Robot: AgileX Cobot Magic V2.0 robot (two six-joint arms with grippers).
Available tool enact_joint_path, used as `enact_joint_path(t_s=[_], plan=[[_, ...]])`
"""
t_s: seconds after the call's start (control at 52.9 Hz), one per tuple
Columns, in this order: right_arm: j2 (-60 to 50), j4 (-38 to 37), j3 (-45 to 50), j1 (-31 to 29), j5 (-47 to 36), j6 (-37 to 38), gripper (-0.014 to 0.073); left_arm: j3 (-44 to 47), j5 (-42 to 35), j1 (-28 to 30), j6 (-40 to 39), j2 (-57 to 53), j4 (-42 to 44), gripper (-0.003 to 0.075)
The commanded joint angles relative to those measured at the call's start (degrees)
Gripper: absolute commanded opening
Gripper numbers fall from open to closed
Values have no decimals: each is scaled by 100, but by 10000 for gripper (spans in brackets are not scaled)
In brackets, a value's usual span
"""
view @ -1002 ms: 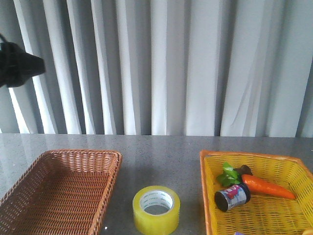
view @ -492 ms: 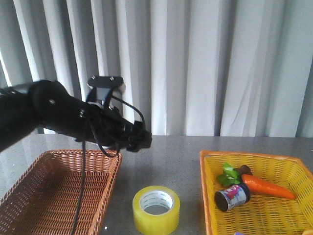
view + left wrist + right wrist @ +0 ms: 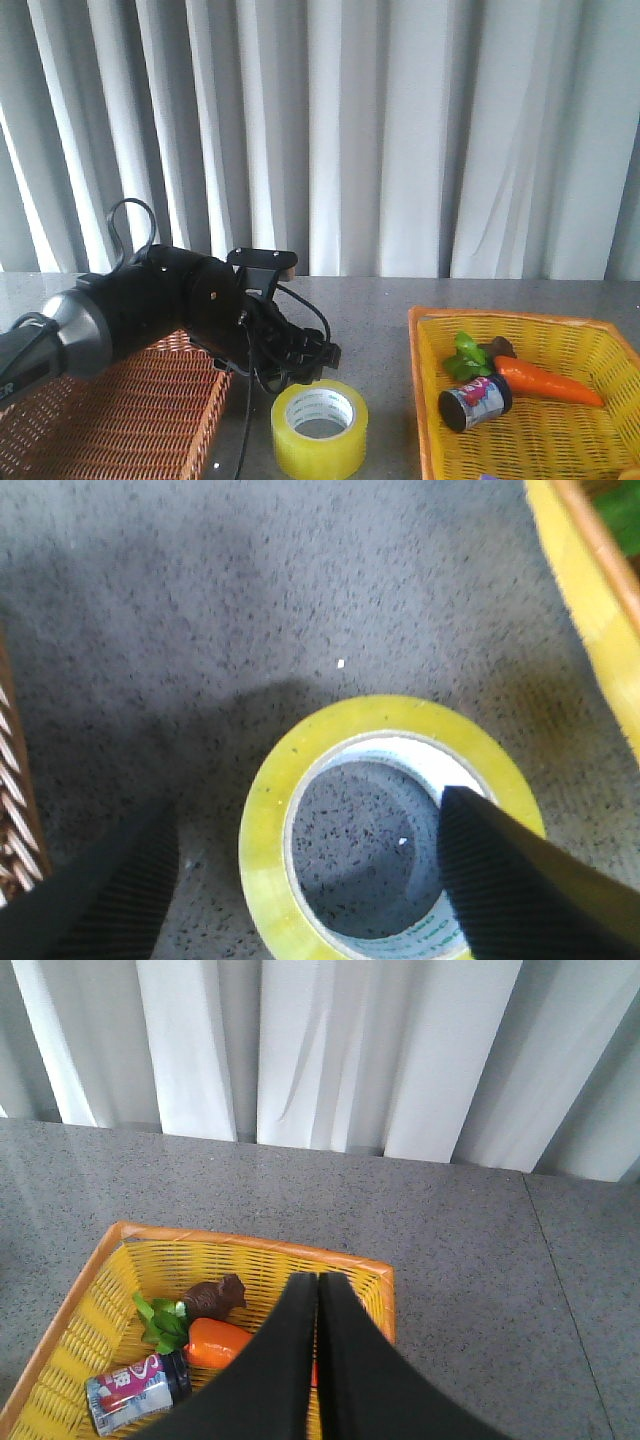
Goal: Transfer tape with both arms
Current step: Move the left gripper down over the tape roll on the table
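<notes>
Left gripper is spread wide right over the tape, one finger above its core, the other outside. Right gripper is pinched closed, holding nothing, above the yellow basket.

Tape on table between two baskets; left basket, right basket holding can, carrot

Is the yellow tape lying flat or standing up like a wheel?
Lying flat. The tape rests on the grey table with its hole facing up, and you can see tabletop through the hole.
</notes>
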Motion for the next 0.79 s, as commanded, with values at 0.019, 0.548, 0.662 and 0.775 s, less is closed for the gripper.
enact_joint_path(t_s=[0.019, 0.548, 0.662, 0.775], plan=[[-158, -50, -127, -37, -377, -9, -8, -200, -176, -36, -220, -243, -9, 512], [-158, -50, -127, -37, -370, -9, -8, -195, -34, -36, -658, -60, 262, 481], [-158, -50, -127, -37, -370, -9, -8, -195, 58, -36, -646, 6, 257, 481], [-158, -50, -127, -37, -370, -9, -8, -195, 70, -42, -646, 37, 246, 481]])
